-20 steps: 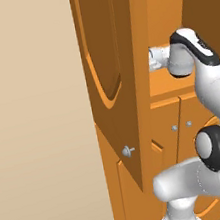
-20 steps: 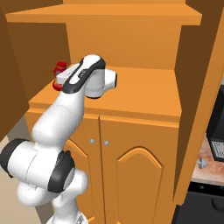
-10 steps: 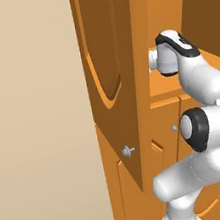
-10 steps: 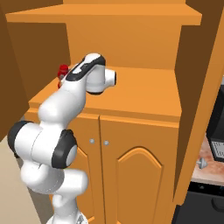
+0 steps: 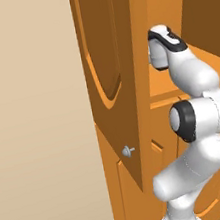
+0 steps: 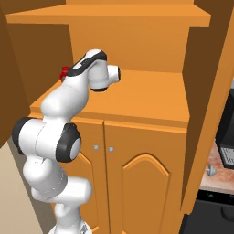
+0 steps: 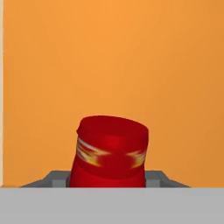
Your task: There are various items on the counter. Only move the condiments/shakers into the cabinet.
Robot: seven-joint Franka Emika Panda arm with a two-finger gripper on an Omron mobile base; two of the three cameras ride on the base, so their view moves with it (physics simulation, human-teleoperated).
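Observation:
In the hand view a red ketchup bottle (image 7: 111, 153) with a red cap stands between my gripper's (image 7: 107, 180) two grey fingers (image 7: 53, 178), which are shut on it, in front of an orange cabinet wall. From the right base view a bit of the red bottle (image 6: 64, 71) peeks out behind my wrist, over the left end of the cabinet's open shelf (image 6: 146, 93). The left base view has my hand (image 5: 159, 53) reaching past the open cabinet door (image 5: 104, 57). The fingers themselves are hidden by the arm in both base views.
Below the shelf are two shut lower doors with small silver knobs (image 6: 96, 147). An open door (image 6: 208, 105) stands at the right, with reddish counter (image 6: 220, 172) and a black machine (image 6: 227, 132) beyond it. A beige wall (image 5: 32, 120) fills the left.
The arm's elbow and lower links have swung in closer to the cabinet. The hand and the ketchup bottle have moved deeper in over the left of the shelf.

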